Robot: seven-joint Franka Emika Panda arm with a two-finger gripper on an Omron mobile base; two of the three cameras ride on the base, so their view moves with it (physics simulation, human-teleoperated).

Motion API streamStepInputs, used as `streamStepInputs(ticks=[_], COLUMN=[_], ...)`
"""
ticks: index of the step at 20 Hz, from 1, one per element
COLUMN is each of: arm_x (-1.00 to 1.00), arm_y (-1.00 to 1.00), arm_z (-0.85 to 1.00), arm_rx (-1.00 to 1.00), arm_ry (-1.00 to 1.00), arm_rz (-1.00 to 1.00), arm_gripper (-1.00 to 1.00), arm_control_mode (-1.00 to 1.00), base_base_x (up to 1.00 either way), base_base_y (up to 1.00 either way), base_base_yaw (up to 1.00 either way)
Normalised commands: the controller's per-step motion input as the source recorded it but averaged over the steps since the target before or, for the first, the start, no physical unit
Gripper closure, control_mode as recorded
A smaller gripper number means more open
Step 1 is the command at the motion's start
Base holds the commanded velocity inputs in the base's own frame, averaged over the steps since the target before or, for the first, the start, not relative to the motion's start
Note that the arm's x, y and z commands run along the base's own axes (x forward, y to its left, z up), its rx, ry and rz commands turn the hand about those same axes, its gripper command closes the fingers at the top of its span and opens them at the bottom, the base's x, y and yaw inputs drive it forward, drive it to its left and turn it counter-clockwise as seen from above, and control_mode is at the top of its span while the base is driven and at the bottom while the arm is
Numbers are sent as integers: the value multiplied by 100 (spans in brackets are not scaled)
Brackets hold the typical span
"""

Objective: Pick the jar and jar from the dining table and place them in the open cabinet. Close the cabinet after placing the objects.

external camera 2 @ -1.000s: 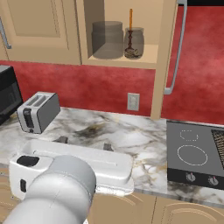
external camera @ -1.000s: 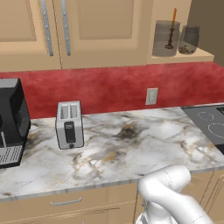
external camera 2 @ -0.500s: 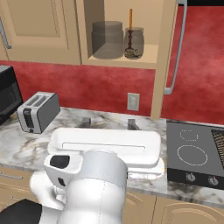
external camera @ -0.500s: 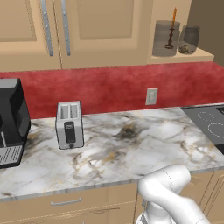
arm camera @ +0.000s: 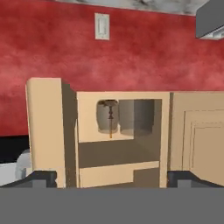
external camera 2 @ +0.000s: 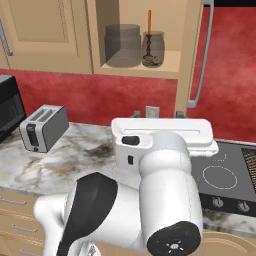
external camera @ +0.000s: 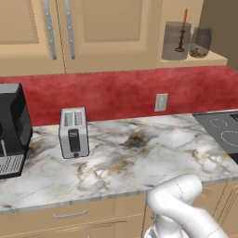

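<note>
Where any label might sit, two unmarked jars (external camera 2: 122, 45) in cabinet (external camera 2: 145, 70), gripper (arm camera: 111, 179) fingers spread apart

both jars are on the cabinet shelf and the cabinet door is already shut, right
Not quite. Both jars do stand on the cabinet shelf, but the door is open, swung out edge-on, as the right base view shows.

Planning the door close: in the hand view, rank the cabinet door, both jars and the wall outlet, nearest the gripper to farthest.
From the gripper:
1. cabinet door, left, swung out toward it.
2. jar with stick and plain jar, inside, side by side; too close to call.
3. wall outlet, at the view's top.
</note>
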Motion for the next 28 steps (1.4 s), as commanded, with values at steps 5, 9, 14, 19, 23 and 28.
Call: streamStepInputs(ticks=[5,9,14,19,23,28], arm_x=[1,-1,16,30,49,30], arm_y=[-93,-72,-31,15,0,66], arm_z=[0,0,0,0,0,0], arm_rx=[1,0,0,0,0,-5], arm_ry=[-1,0,4,16,0,0], arm_rz=[0,1,12,25,27,21], arm_gripper=[-100,-100,-100,-100,-100,-100], arm_control_mode=[-100,-100,-100,-100,-100,-100], base_base_x=[0,0,0,0,0,0], base_base_y=[0,0,0,0,0,0], base_base_yaw=[0,0,0,0,0,0])
